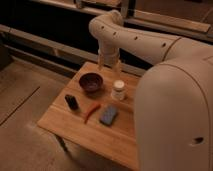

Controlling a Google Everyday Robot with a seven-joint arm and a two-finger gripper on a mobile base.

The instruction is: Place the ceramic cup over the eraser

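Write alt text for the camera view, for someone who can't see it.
A white robot arm holds its open gripper above the far edge of a small wooden table, just behind a white ceramic cup and a dark bowl. Nearer the front lie a black eraser, a red stick and a blue-grey pad.

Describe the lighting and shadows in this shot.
Camera view: dim, warm light, and the background beyond the table is nearly black. Camera view: the pale arm catches the most light. The end effector hangs open over the table's far edge, between the bowl and the ceramic cup. Camera view: the eraser shows only as a dark shape on the wood.
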